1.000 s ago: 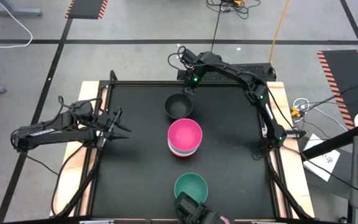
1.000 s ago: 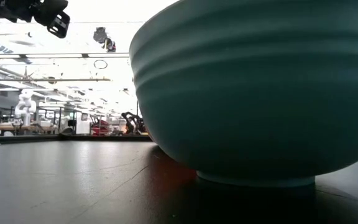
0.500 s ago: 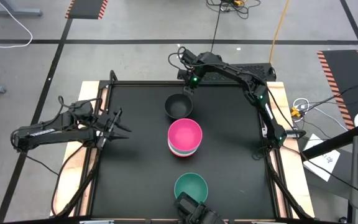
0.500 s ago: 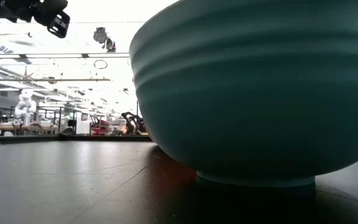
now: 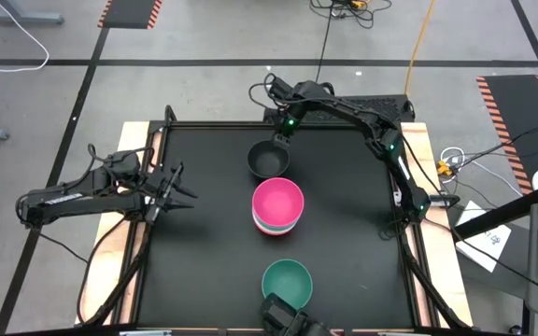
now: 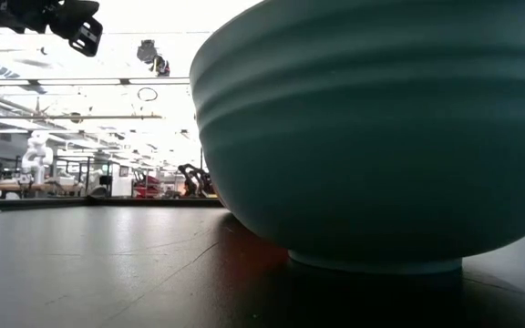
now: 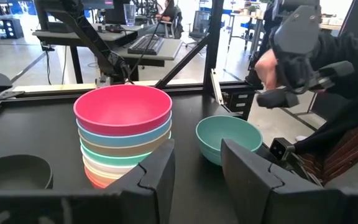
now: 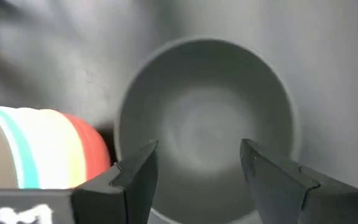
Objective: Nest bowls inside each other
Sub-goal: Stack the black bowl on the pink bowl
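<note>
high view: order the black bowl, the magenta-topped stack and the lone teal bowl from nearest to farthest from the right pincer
1. The black round plastic bowl, at the table's far side, just below the right pincer in the high view.
2. The stack of bowls with the magenta plastic bowl on top, at the table's middle.
3. The lone teal round plastic bowl, at the near edge, farthest.
</note>
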Motion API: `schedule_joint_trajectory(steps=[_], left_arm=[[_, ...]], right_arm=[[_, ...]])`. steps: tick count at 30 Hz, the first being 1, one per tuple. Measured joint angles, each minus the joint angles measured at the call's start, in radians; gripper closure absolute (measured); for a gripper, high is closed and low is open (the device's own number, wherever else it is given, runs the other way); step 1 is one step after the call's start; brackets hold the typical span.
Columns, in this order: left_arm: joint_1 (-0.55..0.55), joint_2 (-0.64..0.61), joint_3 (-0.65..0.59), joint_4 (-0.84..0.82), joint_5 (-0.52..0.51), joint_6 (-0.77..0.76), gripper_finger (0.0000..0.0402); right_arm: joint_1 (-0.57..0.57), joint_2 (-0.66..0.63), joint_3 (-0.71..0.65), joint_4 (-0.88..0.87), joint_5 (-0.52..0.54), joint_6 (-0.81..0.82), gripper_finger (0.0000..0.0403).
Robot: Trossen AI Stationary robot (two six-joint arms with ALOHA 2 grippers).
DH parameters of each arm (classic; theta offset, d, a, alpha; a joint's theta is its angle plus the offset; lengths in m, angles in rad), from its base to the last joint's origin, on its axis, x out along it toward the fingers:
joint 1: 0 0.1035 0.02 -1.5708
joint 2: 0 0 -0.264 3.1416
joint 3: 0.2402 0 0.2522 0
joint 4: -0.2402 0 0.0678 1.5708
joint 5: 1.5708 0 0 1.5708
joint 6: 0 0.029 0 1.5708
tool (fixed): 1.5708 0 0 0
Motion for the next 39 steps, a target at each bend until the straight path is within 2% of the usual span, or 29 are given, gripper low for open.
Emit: schedule_joint_trajectory(steps=[9,14,19,22,26,30,35,39], left_arm=[[0.000,0.000,0.000,0.000,-0.042,0.005,0.0268],[0.000,0.000,0.000,0.000,-0.046,0.013,0.0268],[0.000,0.000,0.000,0.000,-0.051,0.019,0.0268],[0.000,0.000,0.000,-0.009,-0.082,0.019,0.0268],[0.000,0.002,0.000,-0.024,-0.191,-0.005,0.0268],[0.000,0.058,0.001,0.008,-0.266,-0.005,0.0268],[0.030,0.203,0.001,0.213,-0.271,-0.005,0.0268],[0.138,0.352,0.017,0.314,-0.304,0.005,0.0268]], right_arm=[[0.019,-0.046,-0.001,0.133,-0.021,-0.026,0.0188],[0.006,-0.148,-0.001,0.163,-0.004,-0.055,0.0188],[-0.017,-0.275,-0.003,0.120,0.029,-0.094,0.0188],[-0.025,-0.375,-0.068,0.120,0.033,-0.102,0.0188],[-0.035,-0.549,-0.273,0.215,0.035,-0.105,0.0188],[-0.061,-0.753,-0.605,0.456,0.034,-0.059,0.0188],[-0.087,-0.979,-0.996,0.788,0.043,0.059,0.0188],[-0.065,-1.077,-1.201,0.934,0.089,0.120,0.0188]])
